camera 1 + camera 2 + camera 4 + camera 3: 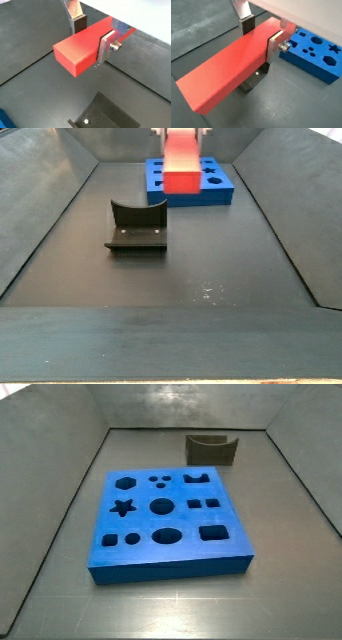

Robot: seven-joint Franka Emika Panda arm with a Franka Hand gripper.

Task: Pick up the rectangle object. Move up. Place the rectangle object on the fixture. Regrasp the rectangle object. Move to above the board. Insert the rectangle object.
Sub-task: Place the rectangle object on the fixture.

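My gripper (91, 42) is shut on the rectangle object (79, 51), a red-orange bar lying crosswise between the two silver fingers (107, 46). Both wrist views show that grip, with the bar (224, 75) held in the air. Below it stands the dark fixture (250, 83), whose base also shows in a wrist view (110, 114). A side view shows the bar (181, 166) held level above the floor, behind the fixture (136, 226) and in front of the blue board (214, 190). Another side view shows the board (167, 519) and the fixture (211, 450), but neither bar nor gripper.
Grey walls enclose the dark floor (201, 278) on three sides. The board (314, 56) with its shaped cutouts lies just beside the fixture in a wrist view. A corner of the board (4, 120) shows at the frame's edge.
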